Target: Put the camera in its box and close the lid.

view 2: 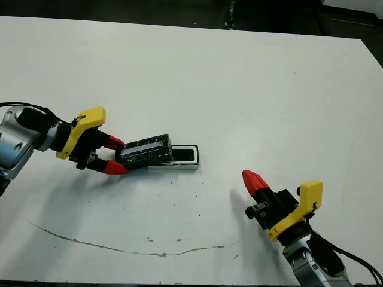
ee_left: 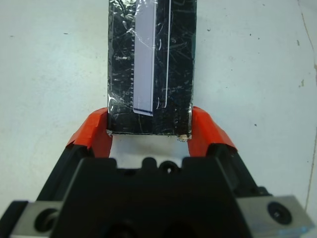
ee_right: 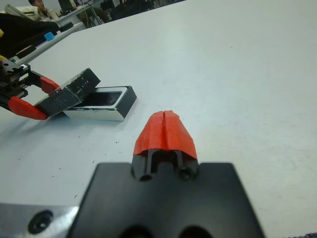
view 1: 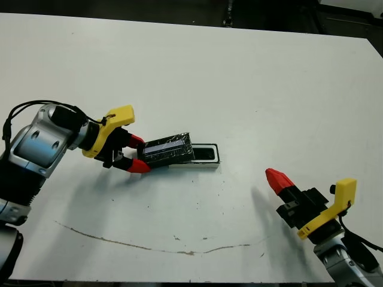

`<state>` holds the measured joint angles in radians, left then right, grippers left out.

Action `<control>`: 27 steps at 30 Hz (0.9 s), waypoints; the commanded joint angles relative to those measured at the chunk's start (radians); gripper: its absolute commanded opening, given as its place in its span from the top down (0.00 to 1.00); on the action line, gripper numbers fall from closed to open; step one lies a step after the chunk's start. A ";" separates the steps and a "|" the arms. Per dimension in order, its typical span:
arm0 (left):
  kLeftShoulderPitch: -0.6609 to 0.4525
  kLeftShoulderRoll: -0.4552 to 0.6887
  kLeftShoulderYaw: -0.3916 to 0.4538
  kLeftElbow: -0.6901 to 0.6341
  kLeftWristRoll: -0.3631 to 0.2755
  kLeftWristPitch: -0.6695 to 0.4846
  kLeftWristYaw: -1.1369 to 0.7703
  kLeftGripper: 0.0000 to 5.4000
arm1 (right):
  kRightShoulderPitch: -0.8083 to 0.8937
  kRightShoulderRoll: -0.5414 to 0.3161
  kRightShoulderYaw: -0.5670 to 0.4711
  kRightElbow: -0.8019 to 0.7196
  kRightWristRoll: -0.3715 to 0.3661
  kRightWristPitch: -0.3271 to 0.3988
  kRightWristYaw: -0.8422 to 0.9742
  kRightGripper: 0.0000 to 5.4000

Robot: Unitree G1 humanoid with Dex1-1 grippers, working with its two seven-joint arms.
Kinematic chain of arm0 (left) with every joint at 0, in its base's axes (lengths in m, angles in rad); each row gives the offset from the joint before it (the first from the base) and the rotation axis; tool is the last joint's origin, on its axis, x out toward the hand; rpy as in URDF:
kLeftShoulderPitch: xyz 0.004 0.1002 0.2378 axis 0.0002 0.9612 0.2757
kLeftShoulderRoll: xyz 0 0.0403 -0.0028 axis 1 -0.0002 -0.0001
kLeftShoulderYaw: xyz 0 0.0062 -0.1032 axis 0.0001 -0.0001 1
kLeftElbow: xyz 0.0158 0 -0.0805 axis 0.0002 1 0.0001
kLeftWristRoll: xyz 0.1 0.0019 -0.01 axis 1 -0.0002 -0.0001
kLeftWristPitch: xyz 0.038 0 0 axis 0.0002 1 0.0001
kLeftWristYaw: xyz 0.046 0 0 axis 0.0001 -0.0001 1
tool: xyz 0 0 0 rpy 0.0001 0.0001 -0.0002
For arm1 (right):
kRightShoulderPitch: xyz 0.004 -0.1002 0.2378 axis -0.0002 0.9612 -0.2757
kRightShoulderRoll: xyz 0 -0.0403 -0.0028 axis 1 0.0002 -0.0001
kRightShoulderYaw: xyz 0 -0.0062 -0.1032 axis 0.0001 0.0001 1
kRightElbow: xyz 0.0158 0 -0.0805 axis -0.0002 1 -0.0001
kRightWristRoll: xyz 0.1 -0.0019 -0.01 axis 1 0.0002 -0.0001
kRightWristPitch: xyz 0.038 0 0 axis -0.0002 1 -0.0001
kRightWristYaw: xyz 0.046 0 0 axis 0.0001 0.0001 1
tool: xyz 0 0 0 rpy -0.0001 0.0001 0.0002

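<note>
The lid [view 1: 168,149] is gripped at its near end by the left gripper [view 1: 135,153], one red finger on each long side, and it lies tilted over the left part of the box [view 1: 206,161], its far end resting on or just above the rim while the right part of the box is still uncovered. Through that opening the inside looks dark, which suggests the camera already lies in the box, though the bar itself cannot be made out for certain. The step in hand, as I judge it, is seating the lid: it sits at a slight angle to the box, so the left arm should first turn it until its long edges run parallel to the box walls, then slide it toward the open end until all four corners line up, and only then lower it flat. Pressing down while it is still skewed could tip the light box or push it along the table [view 1: 239,84]. The fingers should let go only once the lid rests level, opening gently so it is not dragged back. The right gripper [ee_right: 164,130] waits well apart on the right, its red tips pressed together and holding nothing; it could steady the far end of the box if it slides
</note>
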<state>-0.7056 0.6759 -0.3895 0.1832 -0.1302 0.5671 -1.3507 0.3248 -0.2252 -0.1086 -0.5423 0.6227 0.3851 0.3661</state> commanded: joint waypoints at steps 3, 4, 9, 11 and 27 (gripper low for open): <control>-0.012 -0.037 -0.038 0.016 0.012 0.001 -0.012 0.41 | 0.018 0.000 -0.005 -0.002 -0.005 -0.003 -0.006 1.00; -0.015 -0.043 -0.042 0.016 0.014 0.004 -0.010 0.41 | 0.018 0.000 -0.004 -0.001 -0.006 -0.004 -0.005 1.00; -0.023 -0.079 -0.051 0.016 0.010 0.020 -0.008 0.41 | 0.019 0.001 -0.005 -0.001 -0.008 -0.004 -0.007 1.00; -0.025 -0.093 -0.058 0.015 0.016 0.021 -0.003 0.41 | 0.018 0.001 -0.006 0.002 -0.004 -0.005 -0.003 1.00; -0.011 -0.171 -0.092 0.033 0.014 0.007 0.017 0.41 | 0.022 0.008 -0.009 0.001 0.007 -0.011 0.004 1.00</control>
<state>-0.7473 0.5611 -0.4338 0.2099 -0.1040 0.5743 -1.3148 0.3337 -0.2182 -0.1084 -0.5419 0.6242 0.3819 0.3686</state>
